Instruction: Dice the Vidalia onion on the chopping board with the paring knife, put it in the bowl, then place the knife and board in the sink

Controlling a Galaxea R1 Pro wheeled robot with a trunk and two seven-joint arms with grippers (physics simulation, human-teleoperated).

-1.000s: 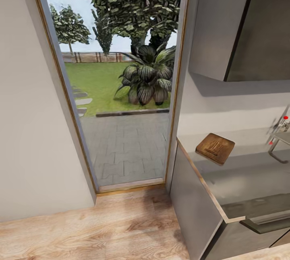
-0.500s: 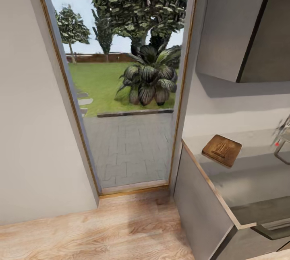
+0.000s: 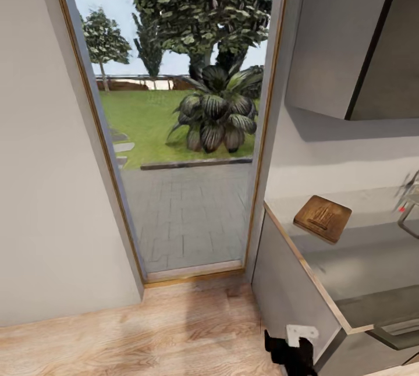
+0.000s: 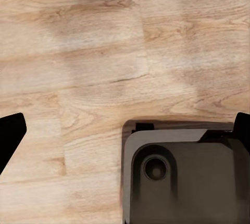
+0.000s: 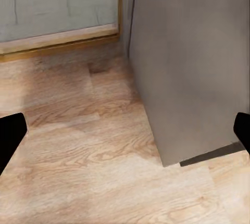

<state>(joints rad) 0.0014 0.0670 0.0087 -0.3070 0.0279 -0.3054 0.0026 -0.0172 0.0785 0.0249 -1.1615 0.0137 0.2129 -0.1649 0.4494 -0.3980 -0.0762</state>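
head view: i face a tall glazed doorway onto a garden — paved path, lawn, a broad-leaved plant, trees. pale wall to the left of it, light wood floor below.

the surface runs along the right of the head view, glossy grey over dark cabinet fronts, an upper cabinet above it. the chopping board lies flat near the surface's far end, close to the back wall and well apart from the chrome tap cut off by the picture's right edge. onion, knife and bowl — i cannot make them out.

a black and white part of my arm pokes in at the bottom, beside the cabinet end panel.

left gripper: fingertips wide apart over bare floor, my dark grey base under it. right gripper: fingers spread, nothing between them, floor and the cabinet end panel ahead.
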